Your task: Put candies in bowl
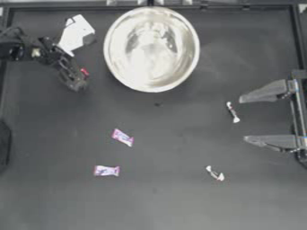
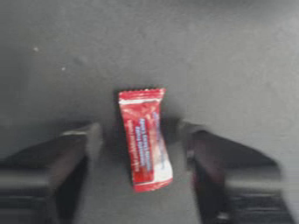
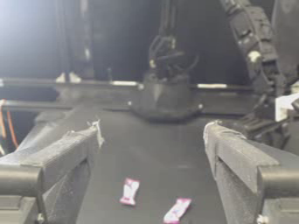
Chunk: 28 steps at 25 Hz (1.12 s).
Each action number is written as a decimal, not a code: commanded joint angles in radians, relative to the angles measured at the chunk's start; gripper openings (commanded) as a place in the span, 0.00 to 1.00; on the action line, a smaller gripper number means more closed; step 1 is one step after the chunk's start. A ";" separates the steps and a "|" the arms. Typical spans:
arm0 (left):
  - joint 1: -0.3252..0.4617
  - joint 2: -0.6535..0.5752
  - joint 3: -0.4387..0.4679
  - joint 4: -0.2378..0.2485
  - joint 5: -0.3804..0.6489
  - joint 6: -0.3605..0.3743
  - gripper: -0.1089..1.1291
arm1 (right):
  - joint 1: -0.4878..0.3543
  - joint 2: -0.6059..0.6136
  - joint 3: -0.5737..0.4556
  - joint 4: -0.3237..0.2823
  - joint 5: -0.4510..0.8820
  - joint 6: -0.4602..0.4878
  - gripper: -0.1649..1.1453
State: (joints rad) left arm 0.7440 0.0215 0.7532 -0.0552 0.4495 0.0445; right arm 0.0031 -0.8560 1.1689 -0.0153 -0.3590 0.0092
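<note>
Straddling red candy [image 2: 145, 139], left pincer [image 2: 140, 144] open; wrist cam only.

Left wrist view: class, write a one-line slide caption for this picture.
Open left gripper straddles the red-and-white candy lying on the dark table, jaws either side, not yet closed.

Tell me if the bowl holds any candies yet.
Empty: the bowl's shiny inside shows none. The red candy lies on the table between the left gripper's open jaws.

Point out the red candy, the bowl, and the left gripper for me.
red candy [image 2: 146, 140], left wrist view, middle of its wrapper.
bowl [image 1: 114, 33], top view, its rim.
left gripper [image 2: 143, 148], left wrist view, midway between its open fingertips.
</note>
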 commanded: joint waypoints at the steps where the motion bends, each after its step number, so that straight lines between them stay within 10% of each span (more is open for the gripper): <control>1: 0.003 -0.006 -0.021 0.000 0.014 -0.003 0.62 | 0.002 0.000 -0.012 0.003 -0.014 0.000 0.88; 6: 0.000 -0.008 -0.031 -0.002 0.031 0.002 0.36 | 0.000 -0.003 -0.011 0.003 -0.014 0.000 0.88; 28: -0.098 -0.287 -0.207 -0.002 0.101 0.009 0.37 | 0.002 -0.003 -0.012 0.003 -0.014 0.002 0.88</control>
State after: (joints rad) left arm 0.6581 -0.2347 0.6044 -0.0552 0.5522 0.0522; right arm 0.0015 -0.8621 1.1689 -0.0153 -0.3636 0.0107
